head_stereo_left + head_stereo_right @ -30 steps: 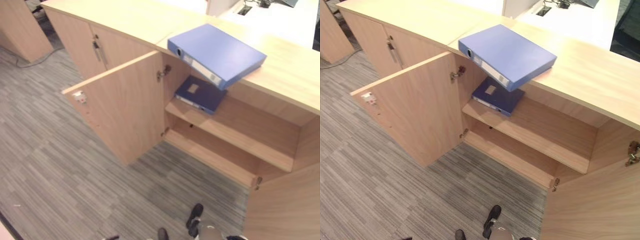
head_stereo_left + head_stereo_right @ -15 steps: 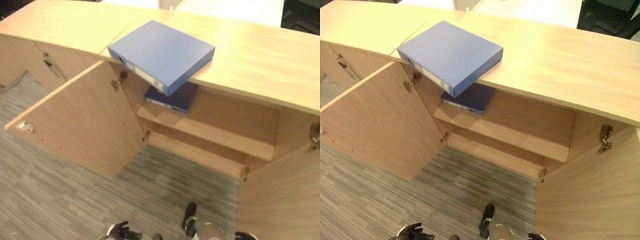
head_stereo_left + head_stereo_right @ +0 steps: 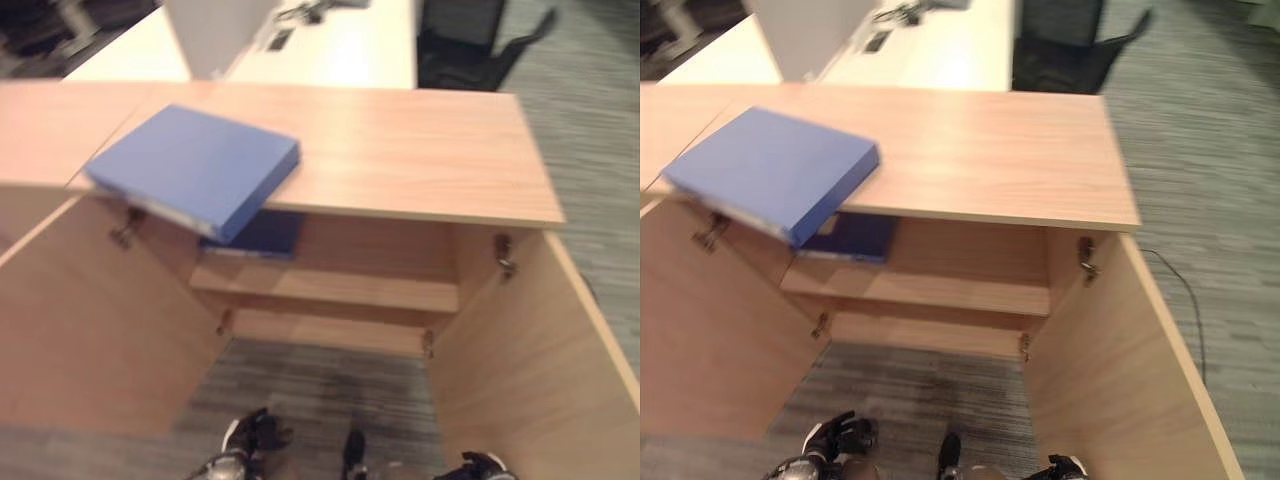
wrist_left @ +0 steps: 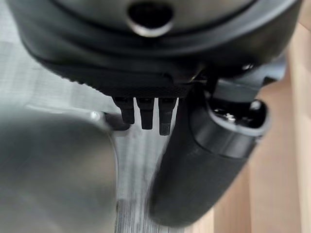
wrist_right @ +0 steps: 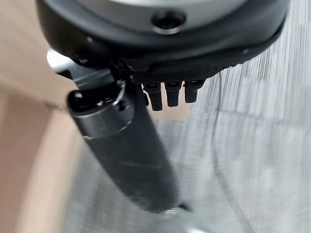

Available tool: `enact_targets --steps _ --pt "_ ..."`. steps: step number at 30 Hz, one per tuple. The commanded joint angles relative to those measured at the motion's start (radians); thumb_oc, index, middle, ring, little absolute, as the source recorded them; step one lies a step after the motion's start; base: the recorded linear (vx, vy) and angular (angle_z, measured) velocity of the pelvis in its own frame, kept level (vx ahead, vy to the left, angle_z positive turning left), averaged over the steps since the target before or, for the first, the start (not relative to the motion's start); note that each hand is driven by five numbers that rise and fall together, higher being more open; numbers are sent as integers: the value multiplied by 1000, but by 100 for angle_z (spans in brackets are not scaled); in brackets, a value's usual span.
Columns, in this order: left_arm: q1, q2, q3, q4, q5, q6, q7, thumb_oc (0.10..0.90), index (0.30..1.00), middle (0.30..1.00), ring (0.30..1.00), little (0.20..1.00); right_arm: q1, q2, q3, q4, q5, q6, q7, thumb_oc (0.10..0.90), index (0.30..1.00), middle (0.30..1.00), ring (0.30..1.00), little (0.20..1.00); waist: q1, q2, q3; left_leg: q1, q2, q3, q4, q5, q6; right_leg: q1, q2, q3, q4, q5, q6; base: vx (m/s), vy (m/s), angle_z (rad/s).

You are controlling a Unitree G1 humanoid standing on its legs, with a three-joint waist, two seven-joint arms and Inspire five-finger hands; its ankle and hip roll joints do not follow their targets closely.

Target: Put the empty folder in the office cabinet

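Folder first: the flat blue lever-arch folder (image 3: 195, 168) lies on the light wooden top of the office cabinet (image 3: 420, 150), at its left end, with its near spine corner jutting out over the open compartment. That overhang, I judge, is what makes it easy to take from below and in front: an edge is free for fingers to get under, and the upper shelf (image 3: 330, 290) is directly beneath. A second, darker blue folder (image 3: 255, 233) already lies flat on the left part of that shelf, partly tucked under the overhanging one, so the free room is to the right of it. Both wooden doors are swung wide, the left door (image 3: 90, 330) and the right door (image 3: 530, 370), which leaves the whole opening reachable.

The left hand (image 3: 255, 435) and the right hand (image 3: 480, 467) sit low at the near edge of the scene, well apart from the folder and holding nothing. Each wrist view shows a straight thumb and short straight fingertips (image 4: 146, 114) over grey carpet (image 3: 920, 390), so both hands are relaxed and open.

Compared with half a second ago, the whole picture has swung: the cabinet's right end and right door are now in full view, and a white desk (image 3: 330, 50) and a dark chair (image 3: 470, 35) show beyond. That is the camera turning; the folders lie where they were. The left hand sits a little higher in the picture.
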Motion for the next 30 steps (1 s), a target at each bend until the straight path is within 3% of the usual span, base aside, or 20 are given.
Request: enact_targets --steps 1,6,11,14,18,27,28,30 --pt "26 4 -30 40 8 -26 -11 800 900 900 900 900 22 -48 -30 12 0 0 26 800 900 900 900 900 29 8 -22 42 -22 49 5 -80 68 5 -195 86 49 11 182 59 196 -23" --pt "14 9 -20 75 -2 -30 -26 800 900 900 900 900 49 -49 -80 111 -22 16 34 800 900 900 900 900 15 3 -24 105 -84 110 -54 -108 99 -5 -246 121 14 58 223 -24 190 -30" --pt "2 -2 -7 140 -6 -29 -35 800 900 900 900 900 47 -31 -97 135 -11 18 39 800 900 900 900 900 7 3 -36 132 -127 124 -85 -122 122 -4 -277 126 0 78 244 -3 165 -21" --pt "-4 -9 7 166 -19 -29 -41 800 900 900 900 900 46 -26 -106 153 -12 23 42 800 900 900 900 900 7 4 -46 137 -154 124 -86 -135 136 0 -302 121 -3 85 257 -2 120 -8" --pt "11 19 42 109 -66 -36 -56 800 900 900 900 900 60 -75 -110 127 -17 19 85 800 900 900 900 900 18 -24 -52 135 -185 109 -86 -139 150 3 -334 114 1 100 275 -28 54 10" --pt "16 54 35 60 -55 -34 -65 800 900 900 900 900 35 -154 -149 149 -18 22 108 800 900 900 900 900 42 -33 -46 113 -234 65 -86 -137 170 -10 -383 93 0 130 299 -53 75 17" --pt "20 67 34 36 -54 -34 -69 800 900 900 900 900 7 -188 -162 148 -4 20 114 800 900 900 900 900 50 -31 -29 112 -239 72 -86 -135 178 -46 -381 92 67 126 292 -133 81 20" --pt "33 83 35 -11 -70 -29 -77 800 900 900 900 900 -12 -165 -134 106 11 17 113 800 900 900 900 900 55 -23 -12 104 -233 85 -86 -124 187 -69 -359 76 148 115 279 -171 89 11"
